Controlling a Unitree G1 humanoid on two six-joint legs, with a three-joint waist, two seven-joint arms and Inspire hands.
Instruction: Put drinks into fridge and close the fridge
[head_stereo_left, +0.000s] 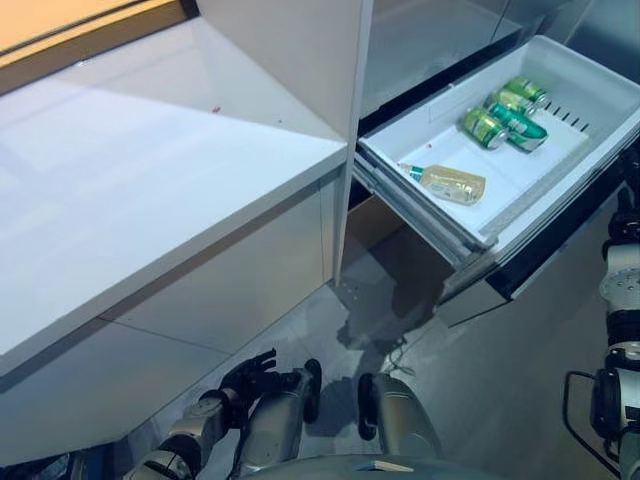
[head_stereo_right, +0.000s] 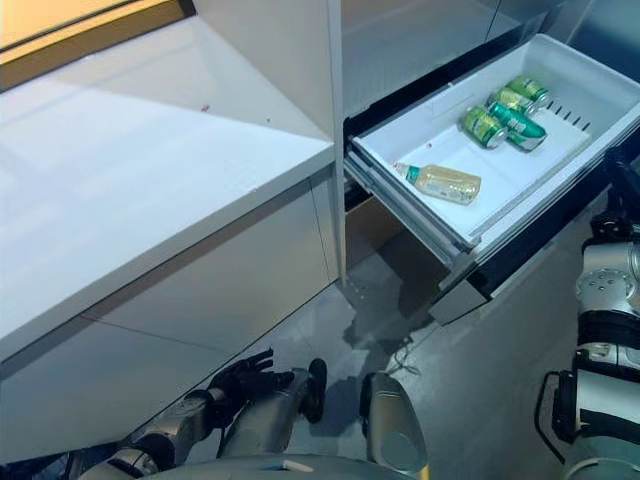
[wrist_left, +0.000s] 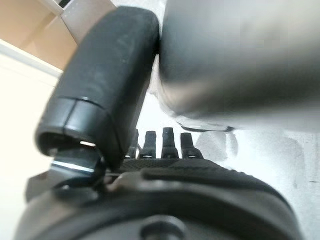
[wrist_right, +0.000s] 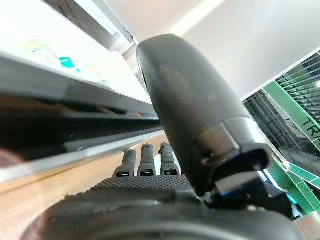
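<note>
the white pulled-out fridge drawer (head_stereo_left: 600, 85) is standing open in the upper right of the frame, holding four green drink cans (head_stereo_left: 505, 112) lying together at its far end and a clear plastic bottle with a green cap (head_stereo_left: 450, 183) lying nearer the front. the left hand (head_stereo_left: 250, 378) is hanging at the lower left, fingers relaxed and empty. the right hand (wrist_right: 165, 185) is showing straight, empty fingers (wrist_right: 146, 161) in its wrist view beside the drawer's dark front. the white surface (head_stereo_left: 120, 170) is filling the left.

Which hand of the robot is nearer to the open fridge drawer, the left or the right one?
Right. The right hand is just under the drawer's dark front; the left hand hangs low near the floor, far from it.
</note>
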